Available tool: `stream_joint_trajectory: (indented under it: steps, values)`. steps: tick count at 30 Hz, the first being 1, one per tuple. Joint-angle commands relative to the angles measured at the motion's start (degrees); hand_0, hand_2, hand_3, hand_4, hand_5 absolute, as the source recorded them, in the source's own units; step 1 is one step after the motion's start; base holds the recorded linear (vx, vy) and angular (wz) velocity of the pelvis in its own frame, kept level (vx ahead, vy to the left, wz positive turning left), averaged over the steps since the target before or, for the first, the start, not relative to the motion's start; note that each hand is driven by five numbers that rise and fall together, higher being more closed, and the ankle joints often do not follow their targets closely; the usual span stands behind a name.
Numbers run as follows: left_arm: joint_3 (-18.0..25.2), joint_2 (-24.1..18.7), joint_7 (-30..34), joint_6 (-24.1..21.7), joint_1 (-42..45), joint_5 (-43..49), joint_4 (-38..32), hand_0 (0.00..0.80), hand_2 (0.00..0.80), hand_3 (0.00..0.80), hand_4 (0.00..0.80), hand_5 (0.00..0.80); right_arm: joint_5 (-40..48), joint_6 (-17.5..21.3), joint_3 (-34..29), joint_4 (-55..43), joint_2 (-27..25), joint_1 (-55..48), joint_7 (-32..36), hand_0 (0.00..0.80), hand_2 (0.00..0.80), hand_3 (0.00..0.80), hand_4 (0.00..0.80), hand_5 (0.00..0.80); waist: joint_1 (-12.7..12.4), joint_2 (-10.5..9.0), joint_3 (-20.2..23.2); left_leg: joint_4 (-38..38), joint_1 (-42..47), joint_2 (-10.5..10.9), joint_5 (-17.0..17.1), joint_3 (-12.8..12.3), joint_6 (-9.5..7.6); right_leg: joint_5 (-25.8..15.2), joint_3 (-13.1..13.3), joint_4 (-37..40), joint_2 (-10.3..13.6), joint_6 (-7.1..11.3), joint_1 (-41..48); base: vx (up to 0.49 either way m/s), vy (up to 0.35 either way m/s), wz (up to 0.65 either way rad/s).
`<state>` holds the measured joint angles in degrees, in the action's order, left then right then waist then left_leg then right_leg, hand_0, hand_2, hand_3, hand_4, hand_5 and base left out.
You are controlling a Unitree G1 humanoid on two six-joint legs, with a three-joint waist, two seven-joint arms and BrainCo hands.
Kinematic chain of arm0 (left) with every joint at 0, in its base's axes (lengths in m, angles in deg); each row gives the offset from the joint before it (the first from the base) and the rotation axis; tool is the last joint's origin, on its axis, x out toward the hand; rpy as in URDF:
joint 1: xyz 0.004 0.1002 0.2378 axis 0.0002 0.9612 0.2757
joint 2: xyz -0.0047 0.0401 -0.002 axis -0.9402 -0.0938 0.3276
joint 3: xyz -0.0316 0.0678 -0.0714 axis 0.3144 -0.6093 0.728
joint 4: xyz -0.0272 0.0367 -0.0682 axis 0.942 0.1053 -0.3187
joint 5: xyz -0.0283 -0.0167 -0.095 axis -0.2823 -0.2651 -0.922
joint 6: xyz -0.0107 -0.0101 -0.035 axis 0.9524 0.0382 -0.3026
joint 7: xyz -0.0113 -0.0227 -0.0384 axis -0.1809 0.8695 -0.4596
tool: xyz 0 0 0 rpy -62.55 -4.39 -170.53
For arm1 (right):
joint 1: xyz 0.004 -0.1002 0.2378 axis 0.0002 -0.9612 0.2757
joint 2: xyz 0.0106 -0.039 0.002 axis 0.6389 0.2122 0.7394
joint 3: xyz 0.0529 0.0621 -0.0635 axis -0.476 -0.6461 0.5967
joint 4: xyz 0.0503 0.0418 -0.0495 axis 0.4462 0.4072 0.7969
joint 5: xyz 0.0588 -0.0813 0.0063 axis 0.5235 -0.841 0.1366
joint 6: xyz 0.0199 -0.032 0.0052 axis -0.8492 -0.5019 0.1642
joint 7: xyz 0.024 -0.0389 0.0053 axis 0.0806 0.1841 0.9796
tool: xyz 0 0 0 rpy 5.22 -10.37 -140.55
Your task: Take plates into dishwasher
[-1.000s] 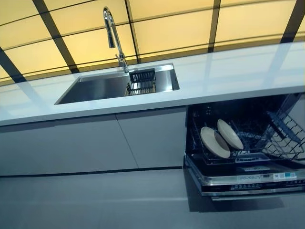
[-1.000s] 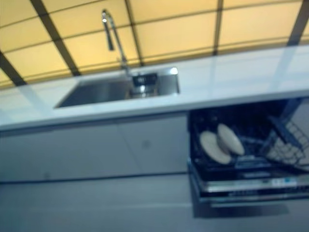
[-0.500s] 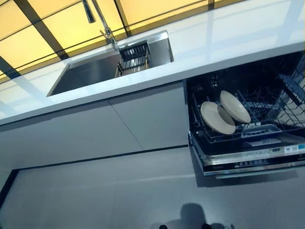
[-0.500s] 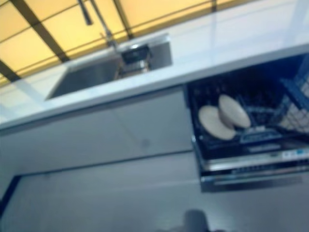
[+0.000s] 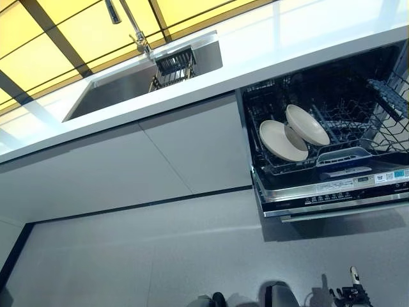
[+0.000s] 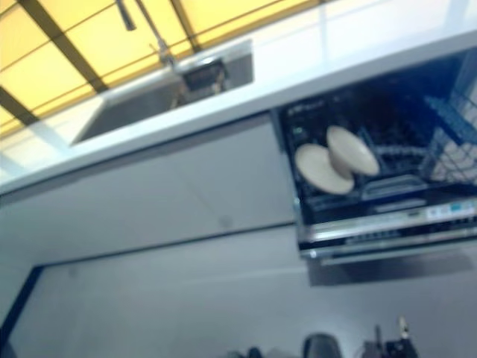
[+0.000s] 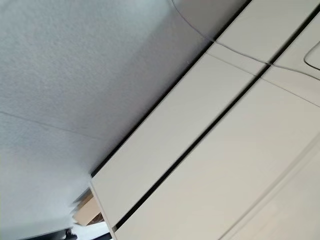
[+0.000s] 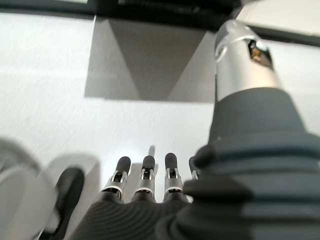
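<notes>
At ten o'clock in the head views we note the sink (image 5: 121,89) set into the white counter (image 5: 268,45), with a tap (image 5: 131,25) above it and a dark wire rack (image 5: 171,66) at its right end. No plate shows in the sink or on the counter. Moving right, plain cabinet fronts (image 5: 160,153) run to the open dishwasher (image 5: 332,192) at three o'clock. Two cream plates (image 5: 282,141) stand tilted and overlapping in its lower rack (image 5: 358,121), at the rack's left end.

The left hand appears in no view; its wrist camera shows mostly floor and cabinet panels. The right hand (image 8: 145,175) hangs empty over the floor, fingers straight and relaxed.

We judge loading complete or paused. For any further plate, we advise slotting it upright between free tines beside the standing pair, without knocking them.
</notes>
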<state>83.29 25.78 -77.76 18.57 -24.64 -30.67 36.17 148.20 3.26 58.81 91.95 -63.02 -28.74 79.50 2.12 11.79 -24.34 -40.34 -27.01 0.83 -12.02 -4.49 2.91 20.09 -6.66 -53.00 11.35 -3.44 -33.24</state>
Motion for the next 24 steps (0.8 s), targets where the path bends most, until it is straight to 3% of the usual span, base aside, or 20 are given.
stream_joint_trajectory:
  steps: [1, 5, 15, 22, 23, 24]
  values:
    - [-2.20, -2.29, -0.79, 0.78, 2.49, -0.10, -1.53, 0.000, 0.000, 0.000, 0.000, 0.000, 1.18, 2.00, -1.69, -3.14, -2.11, 3.27, 1.66, 0.000, 0.000, 0.000, 0.000, 0.000, -1.91, -1.99, -0.32, -7.99, -0.61, 2.94, -4.02, -3.61, -5.35, -3.48, -0.93, 4.07, 0.47, 0.47, 3.53, -0.010, -0.038, 0.06]
    - [-2.65, -2.72, -0.77, 0.87, 2.97, -0.08, -2.30, 0.000, 0.000, 0.000, 0.000, 0.000, -0.47, 1.27, -1.74, -3.62, -3.72, 5.45, 4.11, 0.000, 0.000, 0.000, 0.000, 0.000, -2.60, -1.86, -0.35, -8.46, -0.21, 3.34, -4.30, -2.78, -4.79, -2.56, -0.75, 3.48, 0.29, 1.03, 4.08, 0.038, -0.023, 0.05]
    - [-3.06, -2.75, -0.57, 1.79, 5.14, -1.33, -3.15, 0.000, 0.000, 0.000, 0.000, 0.000, -3.34, -0.31, -0.13, -8.58, -6.50, 12.97, 6.88, 0.000, 0.000, 0.000, 0.000, 0.000, -4.50, -1.40, -0.64, -5.59, 1.05, 3.29, 0.94, -2.39, -4.26, -4.52, -2.02, 5.82, 0.70, 0.62, 6.71, 0.025, 0.002, 0.05]
    - [-1.90, -3.24, -0.83, 2.63, 6.34, -2.37, -3.95, 0.000, 0.000, 0.000, 0.000, 0.000, -3.63, 1.11, 1.62, -11.48, -7.73, 19.43, 6.68, 0.000, 0.000, 0.000, 0.000, 0.000, -6.55, -1.37, -0.76, -4.36, 1.84, 3.40, 1.36, -1.51, -4.33, -4.01, -3.28, 5.54, 1.27, 0.44, 7.85, 0.041, -0.017, 0.04]
    - [-1.69, -3.42, -0.64, 2.67, 6.68, -2.49, -3.94, 0.000, 0.000, 0.000, 0.000, 0.000, -3.37, 1.59, 2.19, -12.06, -7.98, 20.85, 6.31, 0.000, 0.000, 0.000, 0.000, 0.000, -7.15, -1.54, -0.53, -4.60, 2.47, 3.70, 0.09, -0.72, -3.98, -2.64, -3.03, 5.12, 1.12, 0.83, 8.68, 0.061, -0.039, 0.03]
    - [-1.56, -3.50, -0.66, 2.90, 6.94, -2.62, -4.22, 0.000, 0.000, 0.000, 0.000, 0.000, -3.37, 2.04, 2.65, -12.44, -8.27, 22.13, 6.46, 0.000, 0.000, 0.000, 0.000, 0.000, -7.59, -1.52, -0.74, -4.02, 2.15, 3.64, 1.46, -0.96, -4.39, -3.88, -3.99, 5.56, 1.48, 0.33, 8.62, 0.039, -0.027, 0.04]
